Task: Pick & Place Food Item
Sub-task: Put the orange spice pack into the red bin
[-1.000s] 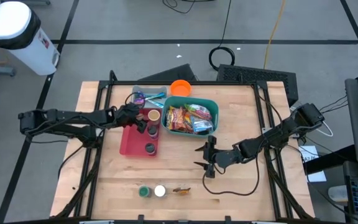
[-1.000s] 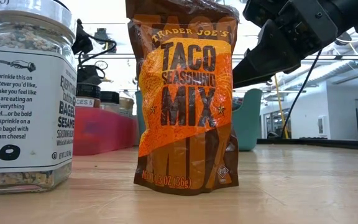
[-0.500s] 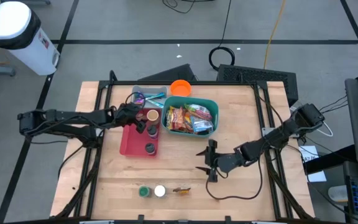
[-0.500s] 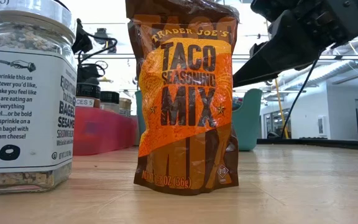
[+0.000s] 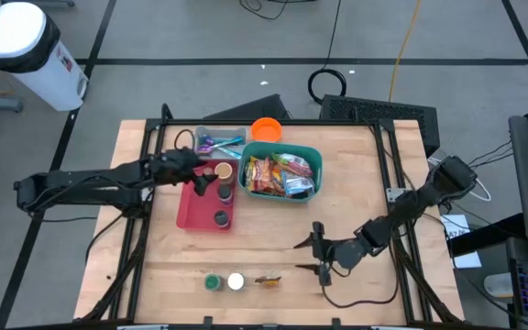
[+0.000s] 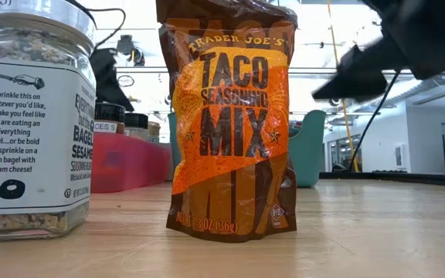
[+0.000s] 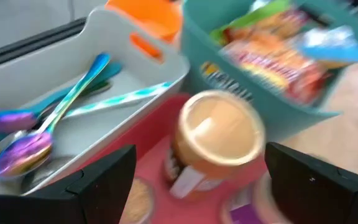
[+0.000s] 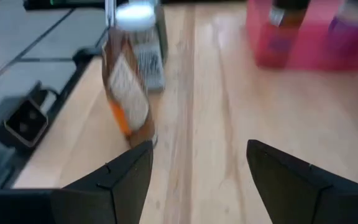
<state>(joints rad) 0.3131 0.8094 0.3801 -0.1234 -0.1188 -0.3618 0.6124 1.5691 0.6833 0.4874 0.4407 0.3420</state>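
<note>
The right pincer (image 5: 313,257), fingers wide and empty, hangs near the taco seasoning pouch (image 5: 267,280) standing at the surface's (image 5: 356,174) front edge (thin, easily tipped), so it should probably square up and close gently across the pouch's broad faces.

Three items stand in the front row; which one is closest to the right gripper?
The taco seasoning packet, rightmost of the three; the white-lidded jar and green-lidded jar stand farther from the right gripper.

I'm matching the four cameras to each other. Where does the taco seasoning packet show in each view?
High: taco seasoning packet, near edge, right of two jars.
Low: centre foreground, upright.
Left wrist: not in it.
Right wrist: ahead of the right tool, upright.
Shared landmark: red tray.
</note>
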